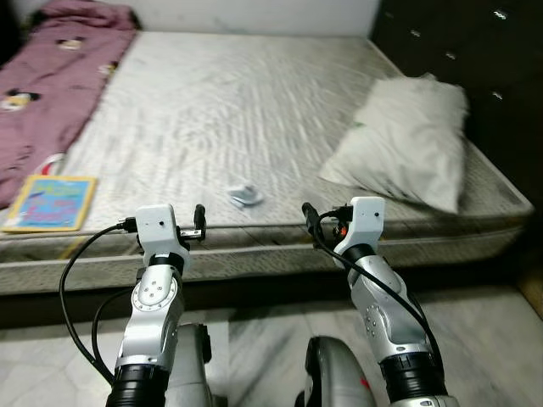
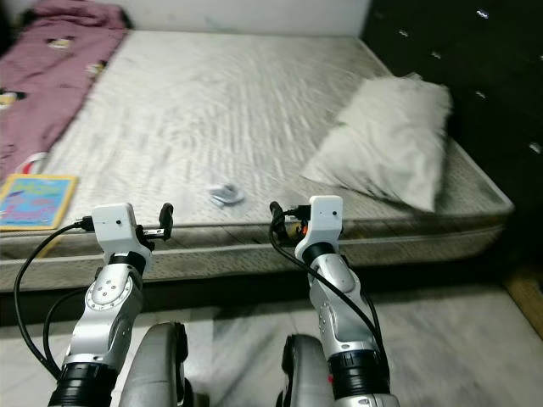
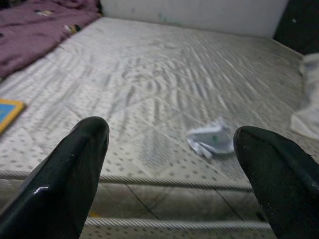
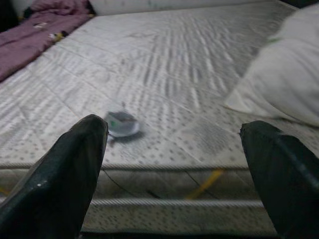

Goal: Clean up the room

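Note:
A small crumpled white wrapper (image 1: 245, 196) lies on the bare mattress (image 1: 254, 93) near its front edge, between my two arms. My left gripper (image 1: 198, 222) is held up at the mattress edge, left of the wrapper and short of it, fingers open and empty. My right gripper (image 1: 310, 219) is held at the same height to the wrapper's right, also open and empty. The wrapper (image 3: 212, 141) shows ahead between the left fingers (image 3: 67, 174), and the wrapper (image 4: 122, 124) sits close to one of the right fingers (image 4: 60, 179).
A white pillow (image 1: 403, 140) lies at the mattress's right. A purple blanket (image 1: 51, 76) covers the far left, and a blue and yellow book (image 1: 53, 203) lies at the front left corner. A dark headboard (image 1: 475, 59) stands to the right. Pale tile floor (image 1: 475, 339) lies below.

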Tool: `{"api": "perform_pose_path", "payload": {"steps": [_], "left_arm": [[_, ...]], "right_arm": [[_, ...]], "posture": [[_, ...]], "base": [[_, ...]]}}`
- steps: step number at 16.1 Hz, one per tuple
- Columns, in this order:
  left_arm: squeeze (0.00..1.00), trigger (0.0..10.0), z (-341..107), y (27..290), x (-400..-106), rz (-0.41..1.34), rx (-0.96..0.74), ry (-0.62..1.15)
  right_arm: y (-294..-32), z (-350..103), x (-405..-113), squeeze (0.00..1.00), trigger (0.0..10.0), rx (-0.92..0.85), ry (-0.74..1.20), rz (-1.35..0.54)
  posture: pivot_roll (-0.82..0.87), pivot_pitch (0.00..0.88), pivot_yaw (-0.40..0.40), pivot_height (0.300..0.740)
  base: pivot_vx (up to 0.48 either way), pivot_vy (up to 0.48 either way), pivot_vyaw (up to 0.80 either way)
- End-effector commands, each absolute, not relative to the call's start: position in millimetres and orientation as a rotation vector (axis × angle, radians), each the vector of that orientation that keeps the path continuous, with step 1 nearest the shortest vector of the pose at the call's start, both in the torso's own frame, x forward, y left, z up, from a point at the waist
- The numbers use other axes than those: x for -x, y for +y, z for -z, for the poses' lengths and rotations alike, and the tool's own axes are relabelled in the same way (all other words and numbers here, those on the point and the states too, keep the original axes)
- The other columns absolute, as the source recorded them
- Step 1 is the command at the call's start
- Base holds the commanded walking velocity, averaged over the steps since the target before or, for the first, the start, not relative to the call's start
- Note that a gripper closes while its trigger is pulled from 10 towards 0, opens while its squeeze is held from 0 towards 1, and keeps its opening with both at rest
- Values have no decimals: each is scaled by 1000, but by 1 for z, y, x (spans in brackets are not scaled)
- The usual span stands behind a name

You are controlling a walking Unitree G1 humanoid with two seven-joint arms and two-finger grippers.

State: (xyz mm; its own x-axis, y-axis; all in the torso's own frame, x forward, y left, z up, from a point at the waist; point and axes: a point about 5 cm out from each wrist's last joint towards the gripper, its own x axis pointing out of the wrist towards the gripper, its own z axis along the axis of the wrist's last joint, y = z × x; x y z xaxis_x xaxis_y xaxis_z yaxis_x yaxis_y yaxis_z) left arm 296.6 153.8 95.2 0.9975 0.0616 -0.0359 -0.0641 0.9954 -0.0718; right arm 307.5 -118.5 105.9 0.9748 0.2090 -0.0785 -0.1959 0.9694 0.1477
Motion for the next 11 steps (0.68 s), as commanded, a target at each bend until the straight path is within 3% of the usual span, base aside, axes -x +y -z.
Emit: {"api": "perform_pose_path", "payload": {"steps": [1,7,11], "left_arm": [[0,10000,-97,153,-297,-57,71,38],[0,10000,-96,155,-298,-68,78,45],[0,10000,-96,156,-298,-70,78,48]], "right_arm": [[-119,-107,-308,0,10000,-135,93,-205],[-117,-108,-309,0,10000,-97,89,-225],[-114,-111,-310,0,10000,-87,76,-254]], "posture": [[-22,91,-39,560],[-22,93,-40,550],[-20,98,-41,550]], "base": [[0,0,0],[0,0,0],[0,0,739]]}}
